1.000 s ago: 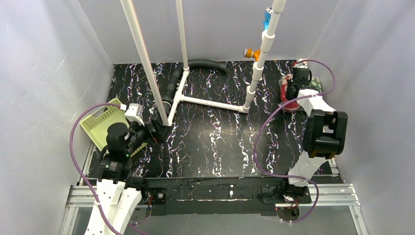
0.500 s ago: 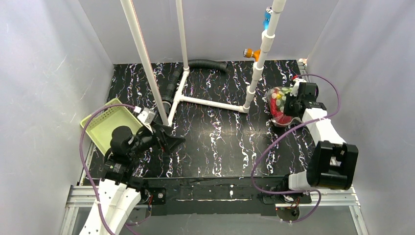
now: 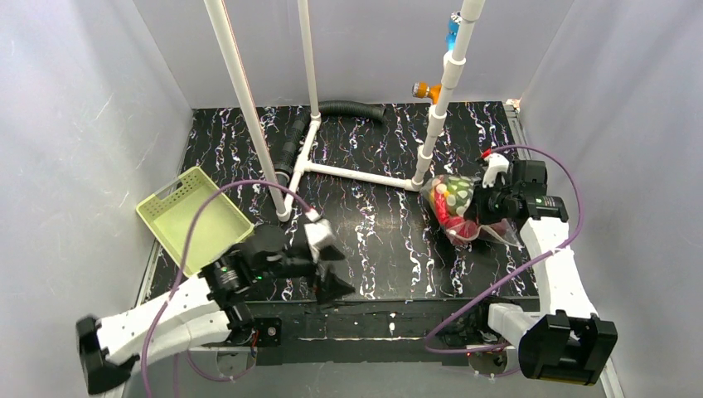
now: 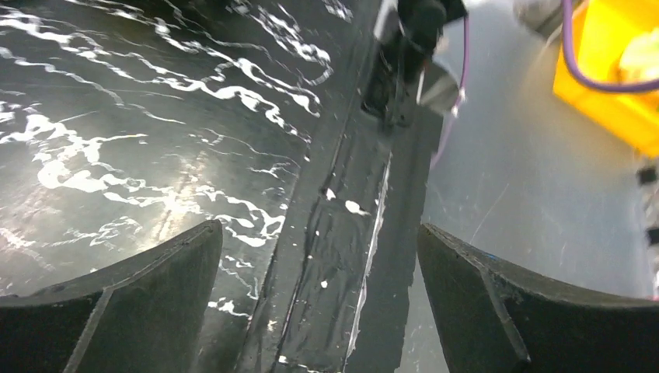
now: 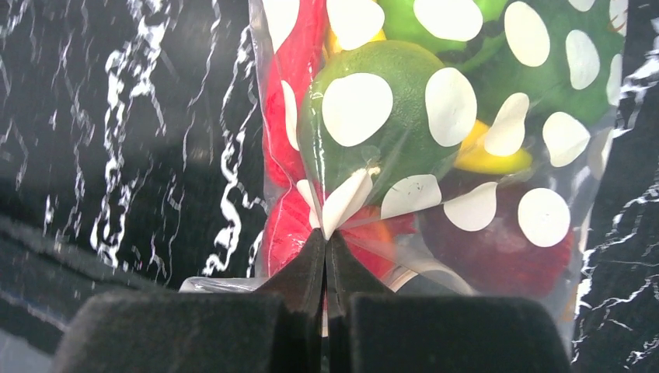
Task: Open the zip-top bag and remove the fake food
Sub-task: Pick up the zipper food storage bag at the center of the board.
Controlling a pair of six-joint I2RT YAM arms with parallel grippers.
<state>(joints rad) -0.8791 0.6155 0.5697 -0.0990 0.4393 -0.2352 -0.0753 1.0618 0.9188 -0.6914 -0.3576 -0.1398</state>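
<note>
The white pipe frame (image 3: 358, 175) stands on the black marbled table (image 3: 373, 240), and everything here is placed from it. The zip-top bag (image 3: 454, 207) sits just beside the foot of the frame's right upright, on the side toward the arms and slightly to the right. Whether its underside rests on the table cannot be told from above. The right gripper (image 3: 477, 207) reaches it from the right. In the wrist view, the right gripper (image 5: 326, 242) has its two black fingers pressed together, pinching a fold of the bag's (image 5: 466, 202) clear dotted film. Behind that film the fake food (image 5: 373, 116) is packed close: green round pieces on top, a red piece along the left, a bit of yellow and a dark red one lower down. From above, the fake food (image 3: 446, 209) shows as a red and green cluster inside the bag. The left gripper (image 3: 333, 270) hovers nearer the arms than the foot of the frame's left upright, close to the table's near edge. Its fingers (image 4: 155, 287) are spread wide with nothing between them, the taped table edge showing in the gap of the left gripper (image 4: 319, 237). A pale green basket (image 3: 166, 201) lies left of the frame.
</note>
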